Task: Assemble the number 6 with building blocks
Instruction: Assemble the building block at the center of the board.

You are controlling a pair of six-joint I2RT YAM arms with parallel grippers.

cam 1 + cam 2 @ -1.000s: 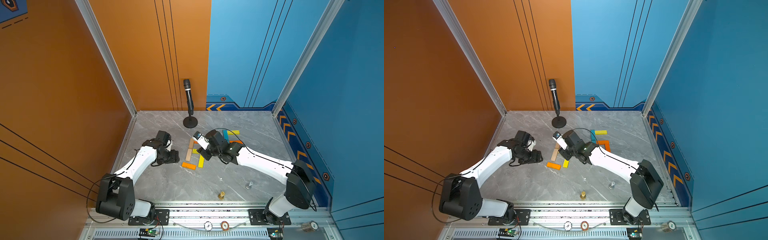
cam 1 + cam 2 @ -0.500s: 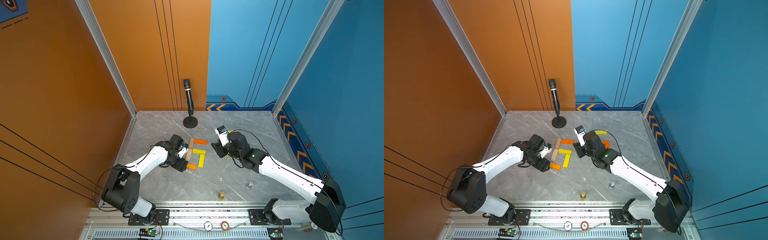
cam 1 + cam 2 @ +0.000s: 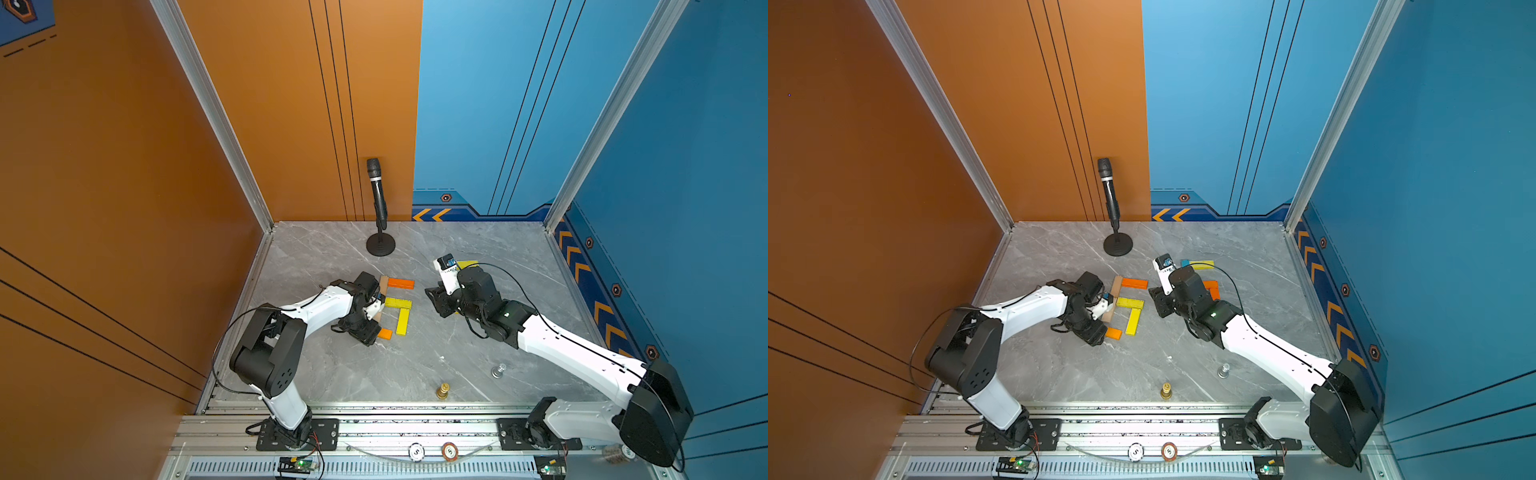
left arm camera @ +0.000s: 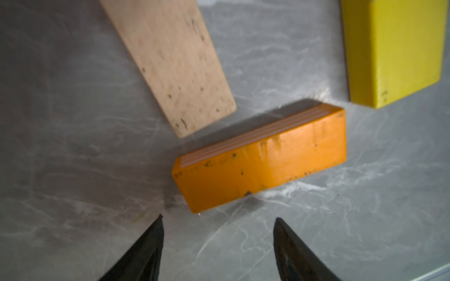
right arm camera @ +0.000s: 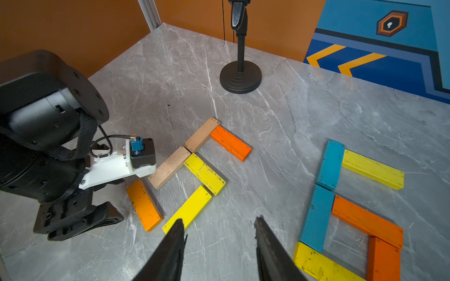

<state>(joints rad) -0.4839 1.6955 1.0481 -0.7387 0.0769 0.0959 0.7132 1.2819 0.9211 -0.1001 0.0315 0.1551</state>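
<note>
In both top views the right arm hides most of the finished six (image 3: 1201, 264) on the right of the marble table (image 3: 324, 257). The right wrist view shows far more of it: two blue bars, two yellow and two orange, set against one another. That view also lays out the unfinished figure to its left. Two tan bars (image 5: 202, 135) lie end to end, a far orange bar (image 5: 230, 143) runs off their far end, and two yellow bars (image 5: 205, 174) make a corner. The near orange bar (image 5: 144, 205) lies flat and askew, just beside the near tan end and the near tip of a yellow bar.

The left gripper (image 4: 217, 231) sits low at that near orange bar, and from above it covers part of it. The left wrist view shows the jaws spread with only marble between them and the bar just past the tips, not gripped. The right gripper (image 5: 219, 233) hangs between the two figures, jaws parted and empty.

The microphone stand (image 3: 380, 245) stands near the unfinished figure on its far side, and the finished six lies nearer the right wall. Toward the near rail the marble is open, save a gold chess piece (image 3: 442, 390) and a silver chess piece (image 3: 498, 370), well apart from the bars.
</note>
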